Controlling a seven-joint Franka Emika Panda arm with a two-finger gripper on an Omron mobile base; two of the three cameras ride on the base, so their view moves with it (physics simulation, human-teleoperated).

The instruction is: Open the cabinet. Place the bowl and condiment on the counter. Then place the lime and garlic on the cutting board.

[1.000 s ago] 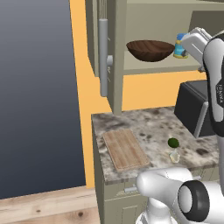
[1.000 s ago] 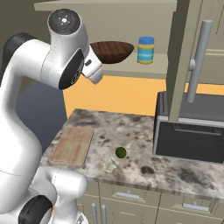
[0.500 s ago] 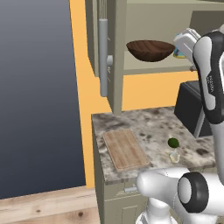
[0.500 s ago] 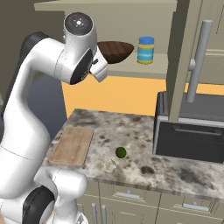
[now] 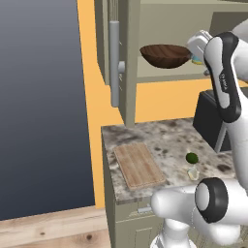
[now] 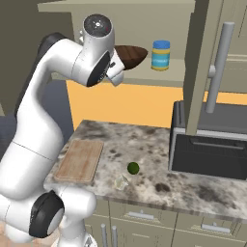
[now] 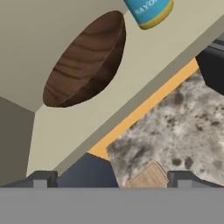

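Olive-grey cabinet (image 5: 127, 58) stands open, bar handle on the swung door clearest in the right base view. Marble-look counter (image 6: 159, 144) below carries the cutting board (image 5: 139, 165) at its left end, with a black boxy appliance (image 6: 210, 147) on the right (its front panel reads only in the right base view). Wooden bowl (image 7: 85, 61) sits on the cabinet shelf; left base view shows its full profile, right base view has the arm covering its left part. Condiment jar (image 6: 160, 55) stands on the same shelf just beside the bowl, blue with yellow band. Lime (image 6: 133, 168) lies on the counter near the board, garlic (image 5: 193, 173) just beside it. Gripper (image 7: 113, 180) spread wide, holding nothing, fingertips well apart in the hand view, facing the shelf.
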